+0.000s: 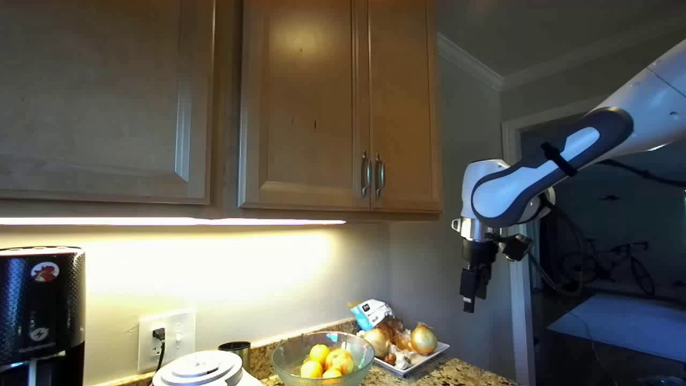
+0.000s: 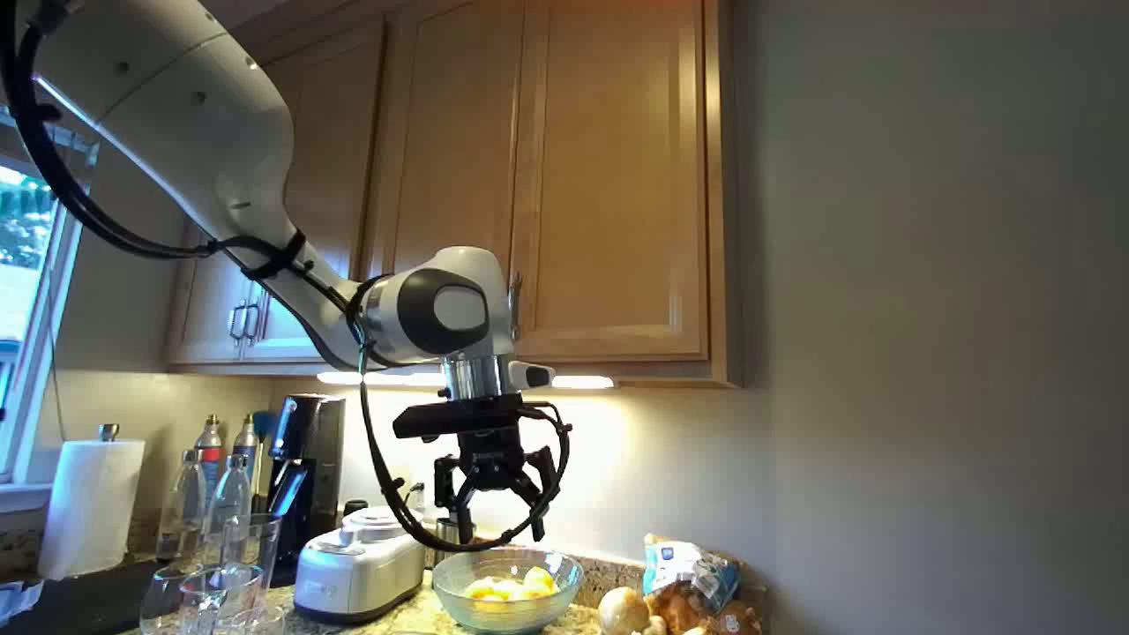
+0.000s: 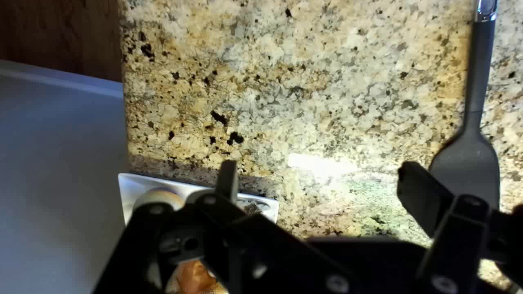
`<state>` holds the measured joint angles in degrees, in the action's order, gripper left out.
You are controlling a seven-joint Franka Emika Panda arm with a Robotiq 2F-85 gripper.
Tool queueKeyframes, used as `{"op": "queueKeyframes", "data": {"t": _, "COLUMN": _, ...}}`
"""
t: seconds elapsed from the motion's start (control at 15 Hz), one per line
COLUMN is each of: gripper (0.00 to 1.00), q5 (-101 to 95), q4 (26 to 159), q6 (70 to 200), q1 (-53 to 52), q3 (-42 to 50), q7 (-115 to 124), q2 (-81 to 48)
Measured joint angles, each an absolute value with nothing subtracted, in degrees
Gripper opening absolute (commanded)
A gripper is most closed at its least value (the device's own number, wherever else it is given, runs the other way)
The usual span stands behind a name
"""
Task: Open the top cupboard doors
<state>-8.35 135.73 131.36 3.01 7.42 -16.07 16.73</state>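
Note:
The top cupboard doors are light-brown wood and shut: the left door (image 1: 308, 96) and right door (image 1: 402, 102) meet in the middle. Their slim silver handles (image 1: 366, 174) (image 1: 380, 176) hang side by side near the bottom. In an exterior view the doors (image 2: 617, 176) are partly behind the arm; one handle (image 2: 515, 304) shows beside the wrist, the other is hidden. My gripper (image 1: 474, 300) points down, lower than the doors and apart from them. It is open and empty; its fingers (image 2: 501, 529) are spread in the wrist view (image 3: 318, 171), above the granite counter. The doors are out of the wrist view.
A glass bowl with fruit (image 1: 289, 370) and a white tray of onions (image 1: 442, 348) stand on the counter below. A spatula (image 3: 470, 163) lies there. A black coffee machine (image 2: 304, 476), white appliance (image 2: 362, 569), glasses (image 2: 216, 591) and a paper roll (image 2: 93, 507) stand further along.

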Motion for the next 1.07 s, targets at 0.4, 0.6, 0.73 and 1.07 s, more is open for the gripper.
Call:
{"op": "queueKeyframes", "data": {"t": 0.4, "gripper": 1.00, "q5": -8.34, "q4": 135.73, "q6": 131.36, "q1": 3.01, "q3": 7.43, "q7": -16.07, "q2": 16.70}}
{"op": "queueKeyframes", "data": {"t": 0.6, "gripper": 1.00, "q5": -8.34, "q4": 135.73, "q6": 131.36, "q1": 3.01, "q3": 7.43, "q7": -16.07, "q2": 16.70}}
{"op": "queueKeyframes", "data": {"t": 0.73, "gripper": 1.00, "q5": -8.09, "q4": 135.66, "q6": 131.38, "q1": 2.99, "q3": 7.09, "q7": -16.07, "q2": 16.70}}
{"op": "queueKeyframes", "data": {"t": 1.07, "gripper": 1.00, "q5": -7.24, "q4": 133.24, "q6": 131.98, "q1": 2.31, "q3": 5.48, "q7": -16.07, "q2": 17.53}}
